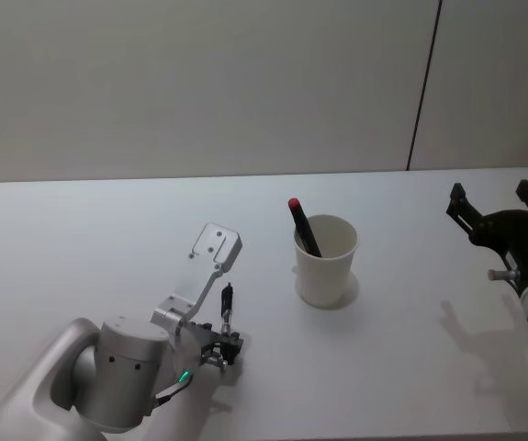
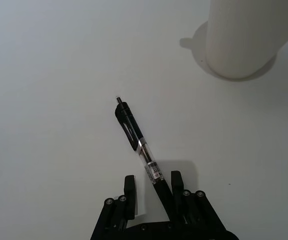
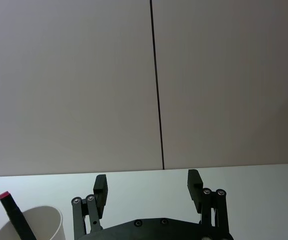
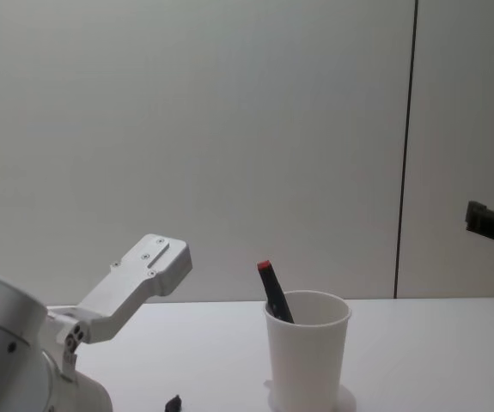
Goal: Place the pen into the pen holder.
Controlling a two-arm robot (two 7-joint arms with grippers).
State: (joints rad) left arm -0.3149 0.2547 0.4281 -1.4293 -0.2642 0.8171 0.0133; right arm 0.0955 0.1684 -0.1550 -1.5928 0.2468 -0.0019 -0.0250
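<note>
Left gripper (image 2: 152,176) sits low over the table (image 1: 107,230), left of the cup (image 1: 326,260) and nearer the robot. Its fingers (image 2: 129,190) are spread around the tip end of the black pen (image 2: 133,132). The pen touches one finger and bare table shows between it and the other, so it is straddled, not pinched. Its clicker end points away from the robot, passing left of the cup.

The close should be square and slow, so the pen centres instead of skidding on the smooth top. With the hold so near the tip end, the long free part will likely swing. A steady lift well above the rim, then tipping the pen toward upright, seems wise. A red-capped marker (image 1: 300,225) already leans in the cup with its cap over the left rim, so the right side of the mouth is the freer target. The paper cup looks light and a knock could topple it. Letting go is best left until the free end is well inside.

Right gripper (image 1: 491,191) hangs off the table well to the cup's right, spread and empty.

The table is plain white. Behind the cup rises a pale wall (image 1: 199,83) with one dark vertical seam (image 1: 424,83).
</note>
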